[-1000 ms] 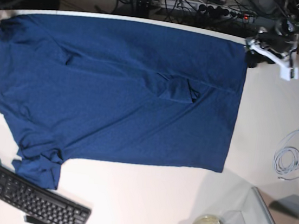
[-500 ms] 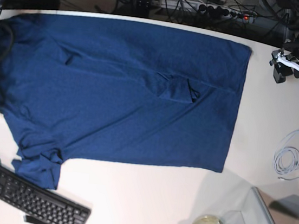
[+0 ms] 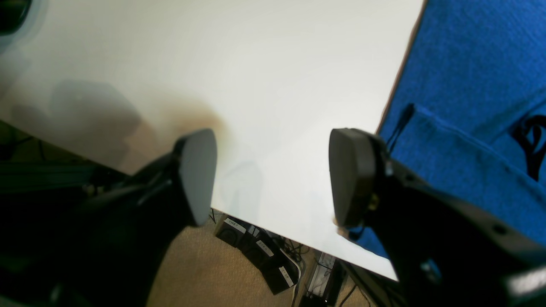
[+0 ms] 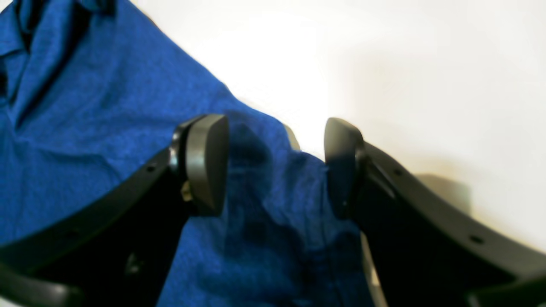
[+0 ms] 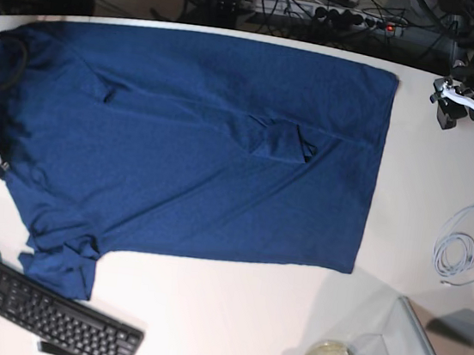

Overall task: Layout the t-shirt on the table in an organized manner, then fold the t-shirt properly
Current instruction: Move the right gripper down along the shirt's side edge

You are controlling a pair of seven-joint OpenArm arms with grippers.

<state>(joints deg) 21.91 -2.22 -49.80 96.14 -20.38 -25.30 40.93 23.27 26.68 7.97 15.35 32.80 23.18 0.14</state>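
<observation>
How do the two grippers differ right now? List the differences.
1. The left gripper hangs over bare white table, beside the t-shirt's edge; the right gripper hangs over blue cloth.
2. In the base view, the left gripper is near the table's far edge; the right sits at the shirt's opposite side, lower in frame.
Shared: both jaws stand open, holding nothing.

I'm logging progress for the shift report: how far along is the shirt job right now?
Still early: the t-shirt lies spread across the table, though a pucker sits mid-body and the sleeve near the keyboard is bunched. In hand: nothing; the left gripper is open over bare table by the hem corner, and the right gripper is open above the cloth's edge. Left: smoothing, then every fold.
</observation>
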